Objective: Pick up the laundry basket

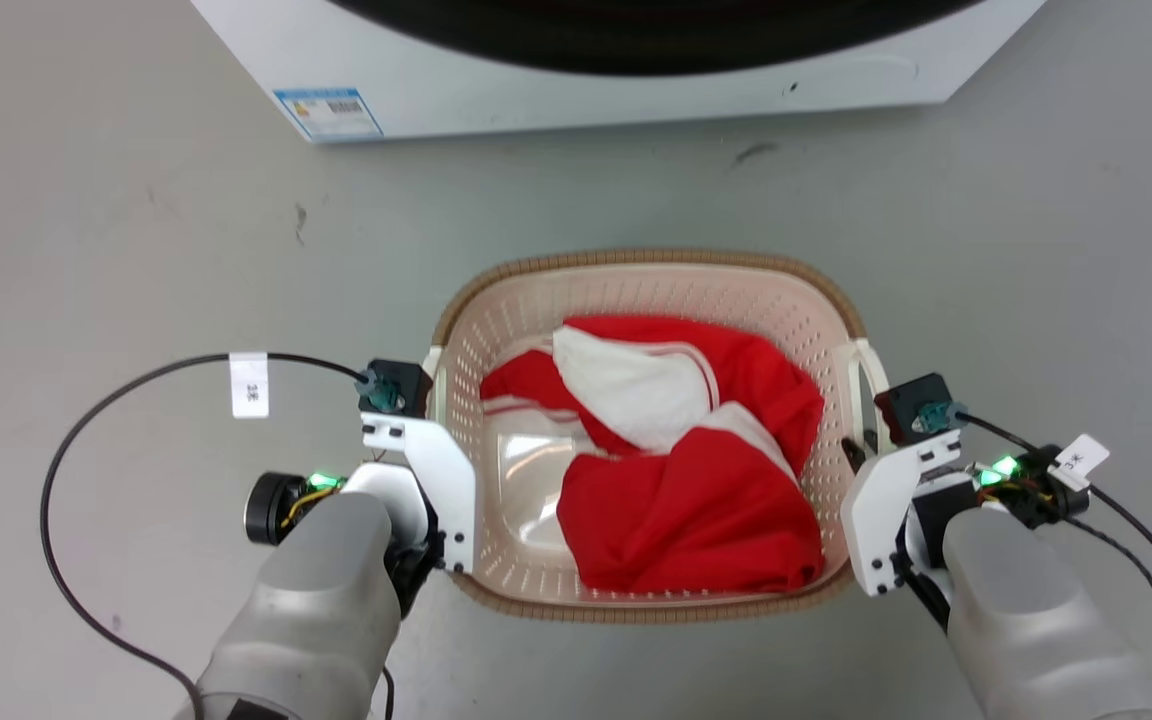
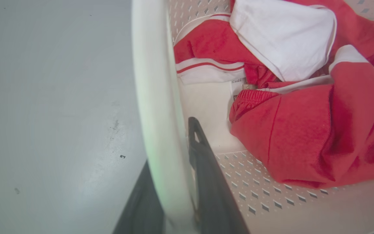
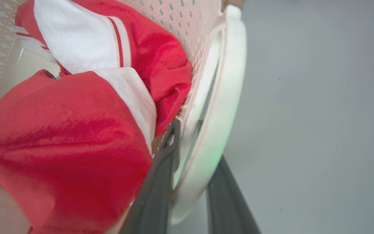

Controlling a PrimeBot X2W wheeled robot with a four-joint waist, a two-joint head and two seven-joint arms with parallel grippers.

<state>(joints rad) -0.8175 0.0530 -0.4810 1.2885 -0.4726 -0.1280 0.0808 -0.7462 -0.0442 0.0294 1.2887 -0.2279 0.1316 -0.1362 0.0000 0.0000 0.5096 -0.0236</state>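
The laundry basket [image 1: 646, 262] is over the grey floor [image 1: 136, 250], just in front of the washing machine [image 1: 636, 95] and between the two arms; whether it has left the floor cannot be determined. Hazard 1: the machine front is close to the far rim, so any forward drift during the raise could knock the basket against it. Hazard 2: uneven lifting. If one arm rises faster than the other, the basket will tilt and the red and white garment [image 1: 696, 500], which is bunched toward the right side, may slide and shift the load further. Hazard 3: handle stress. The left gripper [image 2: 170, 156] is closed across the left handle [image 2: 151, 97], one finger [image 2: 206, 169] inside the basket wall and one outside; the right gripper [image 3: 196, 146] clamps the right handle [image 3: 229, 97] in the same way. Both handles are thin and smooth, and only the finger ends overlap them, so the handles may flex, or slip out if the arms pull apart. Hazard 4: the slack cable [image 1: 66, 450] looping off the left wrist could snag as the arm moves.
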